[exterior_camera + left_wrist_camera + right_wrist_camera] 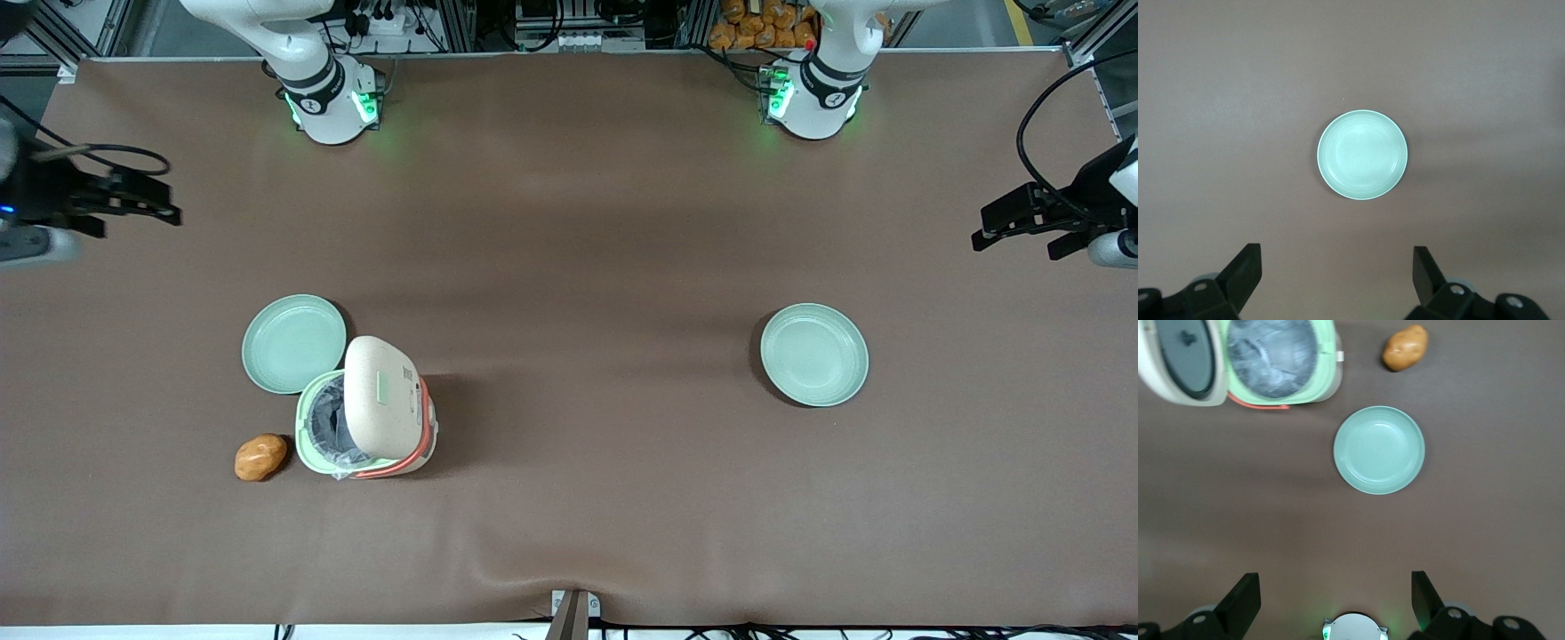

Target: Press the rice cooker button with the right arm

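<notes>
The rice cooker [369, 411] stands on the brown table with its cream lid swung up and open. It shows an orange-red trim band, a pale green rim and a grey pot inside. It also shows in the right wrist view [1275, 361]. My right gripper [164, 202] hangs at the working arm's end of the table, apart from the cooker and farther from the front camera than it. In the right wrist view the gripper [1335, 587] is open and empty, with its fingers wide apart above bare table.
A green plate [293, 344] lies near the cooker, also seen in the right wrist view [1379, 449]. A brown potato [260, 456] lies beside the cooker, nearer the front camera. A second green plate [813, 355] lies toward the parked arm's end.
</notes>
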Robot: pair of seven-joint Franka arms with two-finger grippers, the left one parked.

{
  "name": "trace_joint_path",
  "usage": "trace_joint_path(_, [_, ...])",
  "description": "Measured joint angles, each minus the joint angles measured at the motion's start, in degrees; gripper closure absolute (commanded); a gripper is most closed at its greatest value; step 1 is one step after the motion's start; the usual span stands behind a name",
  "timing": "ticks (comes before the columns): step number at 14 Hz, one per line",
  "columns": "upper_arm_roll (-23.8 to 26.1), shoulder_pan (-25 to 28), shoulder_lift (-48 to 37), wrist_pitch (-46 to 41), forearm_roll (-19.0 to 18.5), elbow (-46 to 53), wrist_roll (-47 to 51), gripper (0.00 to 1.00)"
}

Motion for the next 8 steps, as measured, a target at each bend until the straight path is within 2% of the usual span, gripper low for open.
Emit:
trace_joint_path(4, [-3.5, -0.7, 0.0, 0.0, -1.0, -0.4, -3.6, 0.00])
trace_joint_path(8, [-3.2, -0.6, -0.4, 0.0, -2.2, -0.4, -3.7, 0.00])
